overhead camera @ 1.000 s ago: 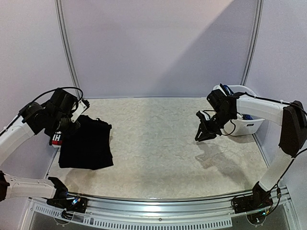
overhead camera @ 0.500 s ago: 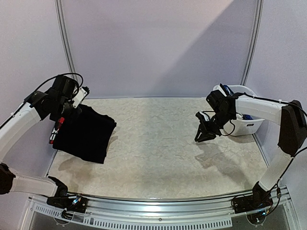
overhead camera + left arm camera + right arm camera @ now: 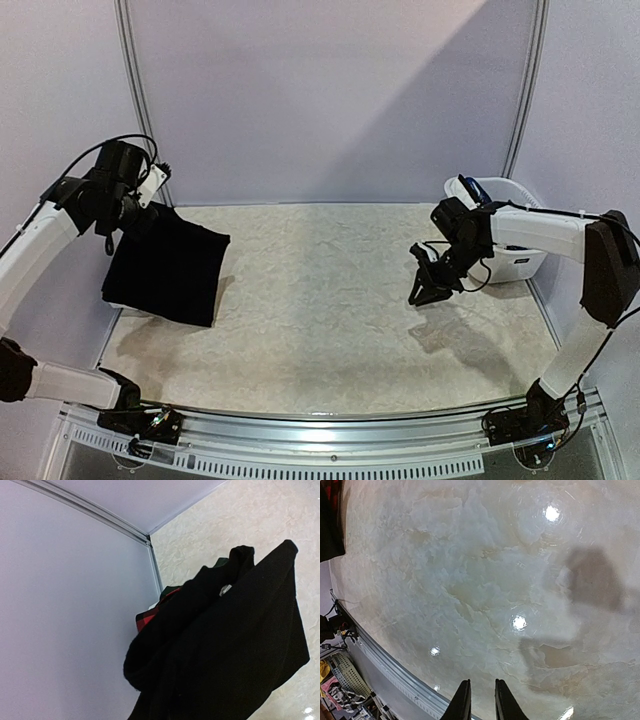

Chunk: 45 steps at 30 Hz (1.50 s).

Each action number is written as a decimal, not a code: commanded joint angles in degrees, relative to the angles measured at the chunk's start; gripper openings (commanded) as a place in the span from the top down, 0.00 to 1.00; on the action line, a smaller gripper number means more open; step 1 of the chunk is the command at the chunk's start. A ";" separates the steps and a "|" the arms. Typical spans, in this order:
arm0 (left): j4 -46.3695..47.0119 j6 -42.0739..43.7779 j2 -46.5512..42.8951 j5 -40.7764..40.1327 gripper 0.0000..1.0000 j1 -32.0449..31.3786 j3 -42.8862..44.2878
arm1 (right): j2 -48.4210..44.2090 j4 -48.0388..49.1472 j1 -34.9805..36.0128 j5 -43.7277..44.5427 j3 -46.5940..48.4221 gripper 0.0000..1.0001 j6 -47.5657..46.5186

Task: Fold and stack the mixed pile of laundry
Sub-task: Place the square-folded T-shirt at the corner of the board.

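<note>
Left claw: clamped on the top edge of the black garment. The garment hangs as a flat rectangle at the far left. Whether its lower edge touches the counter cannot be told. A red plaid garment shows behind it in the left wrist view.

Right claw: narrow gap, empty, above the counter near the basket.

Assessment: the black garment appears folded but is not yet set down. Stacking and the other garments remain.

No legible text, brand or number is seen; white tag on black garment can't be read.
</note>
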 commanded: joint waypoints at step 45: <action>23.98 9.09 17.59 5.98 1.00 22.04 -1.00 | 3.96 -2.34 -0.13 1.80 6.26 0.83 3.23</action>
